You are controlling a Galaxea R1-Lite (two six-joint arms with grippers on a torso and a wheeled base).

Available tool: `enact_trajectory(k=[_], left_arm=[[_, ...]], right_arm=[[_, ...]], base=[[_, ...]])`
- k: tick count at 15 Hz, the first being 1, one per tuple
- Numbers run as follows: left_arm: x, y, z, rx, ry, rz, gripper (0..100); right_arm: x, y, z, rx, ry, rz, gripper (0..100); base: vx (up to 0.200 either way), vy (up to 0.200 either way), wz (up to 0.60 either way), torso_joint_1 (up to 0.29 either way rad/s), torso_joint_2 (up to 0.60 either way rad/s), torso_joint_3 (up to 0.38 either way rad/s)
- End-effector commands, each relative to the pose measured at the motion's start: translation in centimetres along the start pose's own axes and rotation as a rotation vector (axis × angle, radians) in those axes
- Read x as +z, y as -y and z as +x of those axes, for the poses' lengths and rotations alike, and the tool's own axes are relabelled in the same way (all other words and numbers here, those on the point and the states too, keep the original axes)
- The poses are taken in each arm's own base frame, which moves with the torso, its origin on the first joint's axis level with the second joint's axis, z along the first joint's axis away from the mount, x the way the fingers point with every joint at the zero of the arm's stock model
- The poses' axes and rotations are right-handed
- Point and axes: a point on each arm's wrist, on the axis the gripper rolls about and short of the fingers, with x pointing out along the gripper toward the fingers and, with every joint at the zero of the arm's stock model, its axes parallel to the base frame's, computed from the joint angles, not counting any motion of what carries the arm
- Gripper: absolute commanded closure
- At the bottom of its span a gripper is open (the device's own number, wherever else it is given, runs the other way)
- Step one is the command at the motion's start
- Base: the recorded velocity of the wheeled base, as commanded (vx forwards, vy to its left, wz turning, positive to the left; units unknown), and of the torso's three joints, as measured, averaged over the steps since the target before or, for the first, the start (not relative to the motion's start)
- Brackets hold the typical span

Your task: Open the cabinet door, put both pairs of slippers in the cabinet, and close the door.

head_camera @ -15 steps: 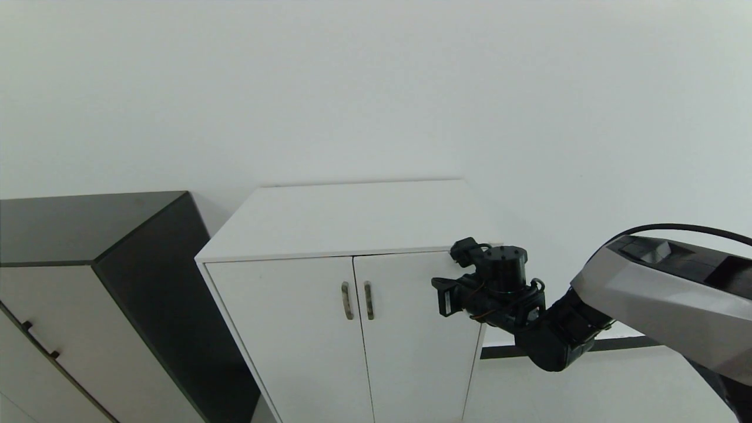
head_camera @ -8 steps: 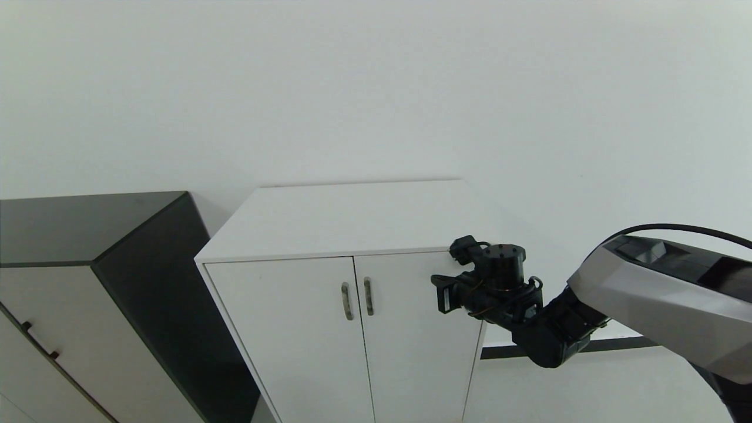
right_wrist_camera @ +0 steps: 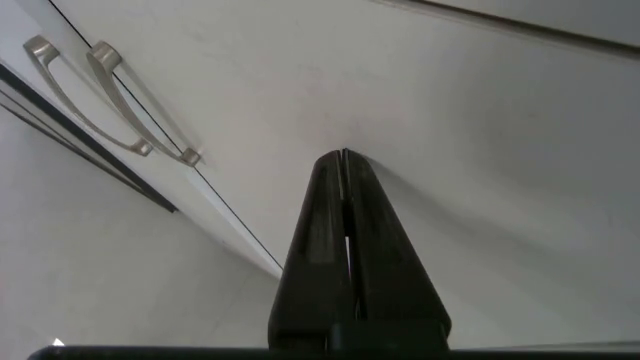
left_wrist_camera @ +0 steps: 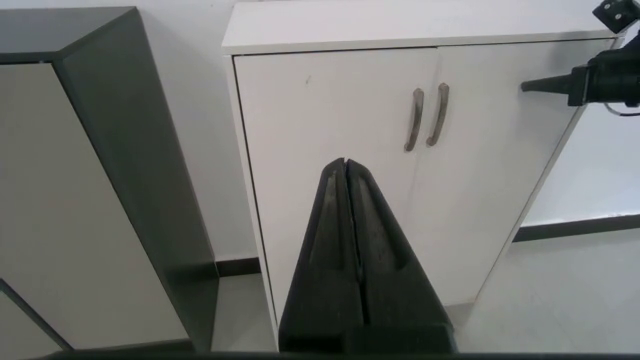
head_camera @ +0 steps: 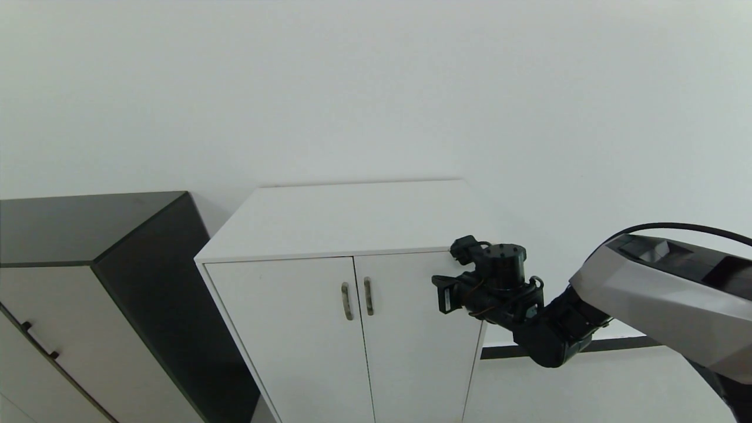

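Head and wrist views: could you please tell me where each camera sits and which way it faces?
Head view: on the head, facing the white cabinet and wall; right gripper shows.
Left wrist view: on that wrist, facing the cabinet front from farther back; shut left gripper shows.
Right wrist view: on that wrist, close to the right door; shut right gripper shows.
All three share the door handles.

The right arm (head_camera: 646, 299) extends from the robot's right side toward the middle, its grey forearm ending in a black wrist (head_camera: 499, 282) held roughly level. The right gripper (head_camera: 442, 294) points toward the robot's left. Its fingers (right_wrist_camera: 320, 230) are pressed flat together, with only a thin seam between them. The left gripper (left_wrist_camera: 345, 165) points straight ahead and its fingers (left_wrist_camera: 380, 250) are closed the same way, meeting tip to tip.
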Motion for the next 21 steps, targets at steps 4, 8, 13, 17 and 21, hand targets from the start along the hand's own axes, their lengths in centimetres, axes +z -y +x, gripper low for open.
enact_trajectory(k=[4,8,13,17,21], left_arm=[[0.0,0.0,0.0,0.000,-0.001,0.000,100],[0.0,0.0,0.0,0.000,-0.001,0.000,100],[0.0,0.0,0.0,0.002,-0.001,-0.003,100],[0.0,0.0,0.0,0.002,-0.001,-0.003,100],[0.0,0.0,0.0,0.002,-0.001,-0.003,100]], right_arm=[[2.1,-1.6,-5.0,0.031,0.035,-0.001,100],[3.0,-1.5,-14.3,-0.010,0.035,0.004,100],[1.7,-1.1,-24.5,-0.218,0.052,0.003,100],[-1.8,-1.3,-31.6,-0.316,0.029,0.008,100],[-4.1,-1.6,-37.9,-0.340,-0.010,0.001,100]], base=[[0.000,0.000,0.00,0.000,0.00,0.000],[0.000,0.000,0.00,0.000,0.00,0.000],[0.000,0.000,0.00,0.000,0.00,0.000],[0.000,0.000,0.00,0.000,0.00,0.000],[0.000,0.000,0.00,0.000,0.00,0.000]])
